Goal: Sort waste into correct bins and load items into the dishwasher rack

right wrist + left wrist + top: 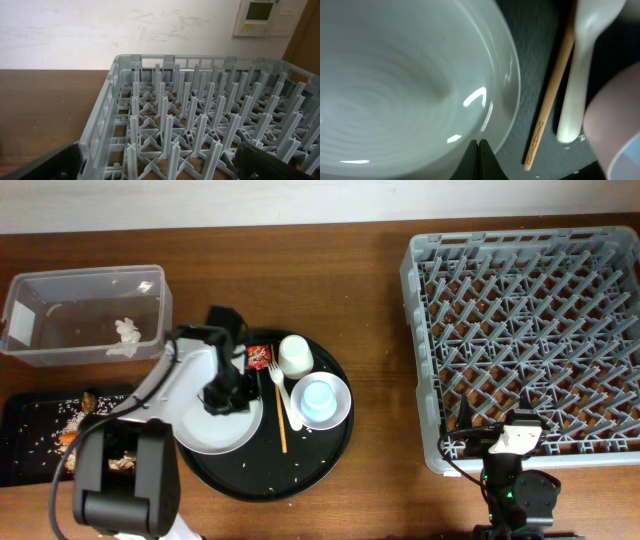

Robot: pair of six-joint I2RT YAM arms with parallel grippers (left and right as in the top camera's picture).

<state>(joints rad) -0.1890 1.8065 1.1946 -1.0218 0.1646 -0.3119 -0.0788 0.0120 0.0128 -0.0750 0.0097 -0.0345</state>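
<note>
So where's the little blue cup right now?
In the overhead view, the light-blue cup sits inside the white bowl on the right side of the round black tray, right of the white fork.

Left arm: pale grey-white links, rounded and tapering, joined by black cylindrical joint housings. The largest black housings form its base. A thin dark cable runs beside that base.

Left gripper: dark matt fingers narrowing to slim wedge tips.

Right arm: black body, carrying a white block at the wrist end and a small green indicator light on its upper face. A black lead leaves one side of the arm.

Right gripper: black fingers, tapering to narrow pointed tips, with a dull finish. No markings or screws are legible on either arm.
</note>
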